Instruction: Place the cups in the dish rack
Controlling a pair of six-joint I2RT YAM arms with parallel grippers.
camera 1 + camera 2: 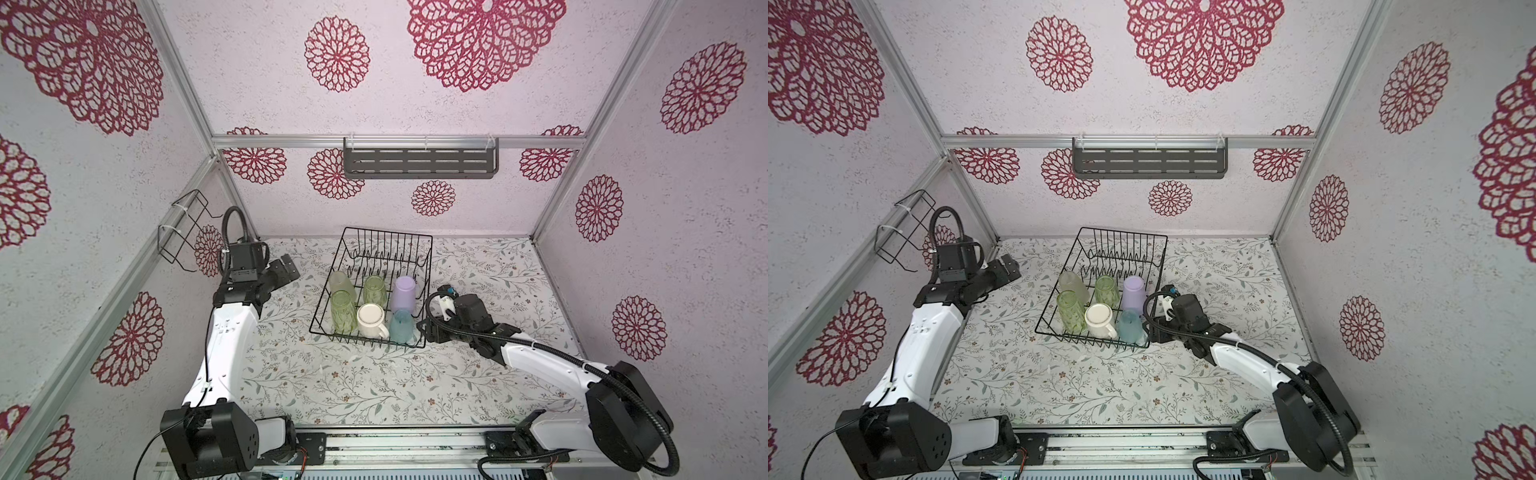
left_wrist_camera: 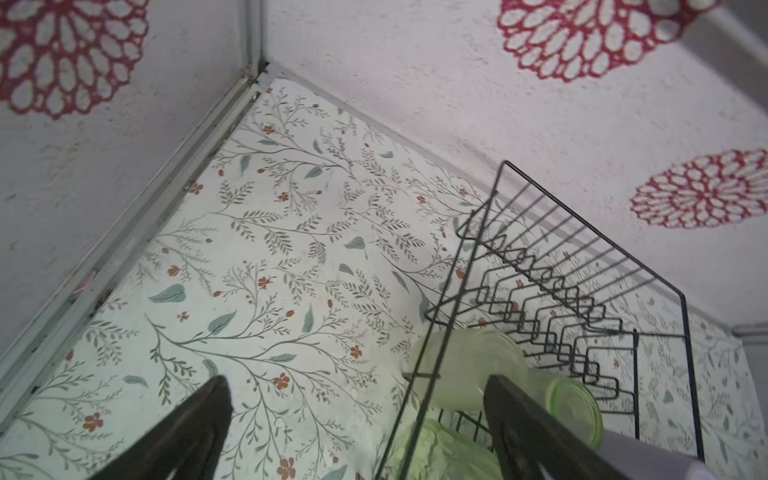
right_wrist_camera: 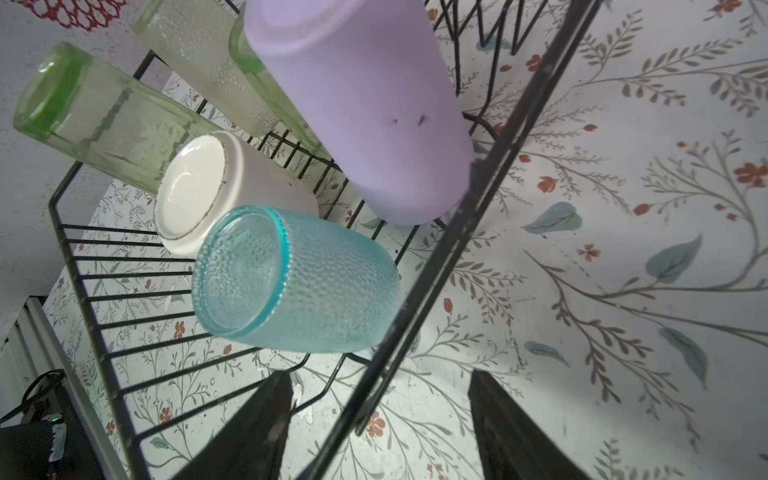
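Dish rack [image 1: 388, 232] sits mid-desk [image 1: 332, 386], a bit skewed, & holds all six cups upside down in its near half, so the load looks done imo. Main risk now = the rack itself getting dragged.

Right claw [image 1: 424, 327] sits low at the rack's near-right corner, jaws apart, nothing held. In the right wrist view the rack's right rim wire runs across the gap btw the fingers. If that arm pulls out sideways, not straight back, a finger could hook the wire & yank the whole rack, upsetting everything. Closing there would clamp wire, not a cup.

Left claw [image 1: 289, 268] hovers left of the rack, jaws wide apart, empty. A swing to the right would hit the rack's left wall beside the frosted whitish tumbler [image 1: 341, 282], far left.

Cups next:
- **Lilac tumbler** [image 1: 404, 293], far right, is next to the right wall & near the right arm. Prob first to tip if the wire jolts.
- **Green patterned glass** [image 1: 343, 313], near left, & **pale green tumbler** [image 1: 374, 289], far middle, look like glass. A knock could chip them against neighbours.
- **White mug** [image 1: 371, 320], near middle, has its handle toward the teal cup. Can't tell if it touches the teal cup [image 1: 402, 326].
- **Teal cup**, near right, is just beside the right claw, so it has the smallest margin. Any finger brush could roll it off its tines.
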